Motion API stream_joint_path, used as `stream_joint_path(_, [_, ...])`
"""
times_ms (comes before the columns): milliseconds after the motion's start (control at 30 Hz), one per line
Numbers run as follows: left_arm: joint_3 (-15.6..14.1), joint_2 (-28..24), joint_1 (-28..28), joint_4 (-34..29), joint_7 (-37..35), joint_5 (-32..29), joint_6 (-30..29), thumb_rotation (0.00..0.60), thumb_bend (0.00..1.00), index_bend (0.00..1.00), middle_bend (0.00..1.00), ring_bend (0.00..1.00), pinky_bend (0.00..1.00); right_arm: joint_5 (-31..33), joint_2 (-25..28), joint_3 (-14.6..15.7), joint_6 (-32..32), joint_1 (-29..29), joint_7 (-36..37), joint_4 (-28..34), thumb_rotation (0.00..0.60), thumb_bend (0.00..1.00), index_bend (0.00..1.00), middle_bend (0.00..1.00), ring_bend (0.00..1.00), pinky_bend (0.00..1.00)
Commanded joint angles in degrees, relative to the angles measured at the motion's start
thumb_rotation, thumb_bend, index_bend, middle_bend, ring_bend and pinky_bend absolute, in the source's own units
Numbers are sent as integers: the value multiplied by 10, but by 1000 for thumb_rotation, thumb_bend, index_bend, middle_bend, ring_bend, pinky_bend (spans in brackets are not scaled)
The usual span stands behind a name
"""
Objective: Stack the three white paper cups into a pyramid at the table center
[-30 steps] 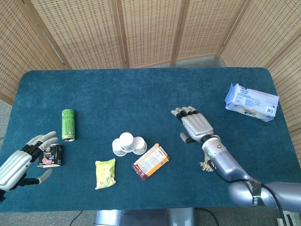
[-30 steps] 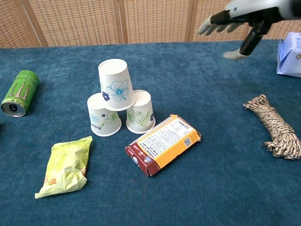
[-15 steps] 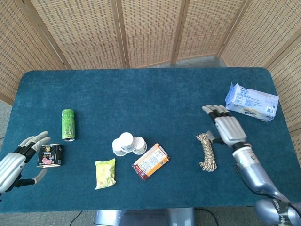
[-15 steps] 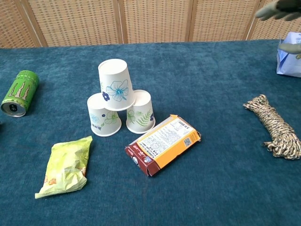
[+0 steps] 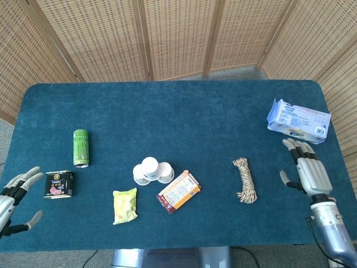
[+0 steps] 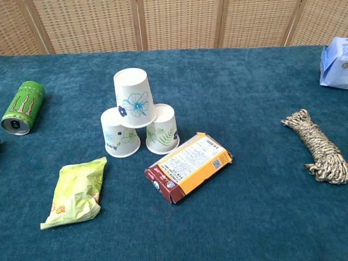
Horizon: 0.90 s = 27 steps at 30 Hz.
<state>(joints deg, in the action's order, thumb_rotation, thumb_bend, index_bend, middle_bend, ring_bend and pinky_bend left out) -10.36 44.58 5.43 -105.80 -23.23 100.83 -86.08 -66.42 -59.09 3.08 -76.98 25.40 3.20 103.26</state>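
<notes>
Three white paper cups stand upside down as a pyramid: a top cup with a blue flower rests on a left cup and a right cup. From above the stack sits a little left of the table's middle. My right hand hovers open near the right edge, fingers spread, far from the cups. My left hand is open at the far left edge, holding nothing. Neither hand shows in the chest view.
An orange box lies just right of the cups, a yellow-green snack bag in front left. A green can lies on its side at left, a small dark tin near my left hand. A rope coil and a tissue pack sit right.
My right hand has drawn back from the table's middle to the right edge. My left hand has pulled away from the dark tin toward the left edge. The cup stack has not moved.
</notes>
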Motion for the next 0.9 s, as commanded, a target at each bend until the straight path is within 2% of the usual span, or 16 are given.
stream_joint_path(33, [-11, 8, -32, 12, 11, 2, -35, 600, 440, 0, 0, 0, 0, -12, 5, 3, -22, -30, 8, -1, 600, 443, 0, 0, 0, 0])
stream_joint_path(167, [-19, 18, -66, 33, 8, -7, -66, 600, 441, 0, 0, 0, 0, -24, 9, -2, -45, -59, 5, -2, 600, 444, 0, 0, 0, 0])
stream_joint_path(500, [-25, 46, -115, 66, 9, -41, -86, 600, 439, 0, 0, 0, 0, -45, -7, -21, -108, -113, -50, 3, 600, 432, 0, 0, 0, 0])
stream_joint_path(900, [-12, 53, -119, 63, 20, -46, -78, 600, 439, 0, 0, 0, 0, -59, -13, -39, -99, -142, -45, -9, 600, 427, 0, 0, 0, 0])
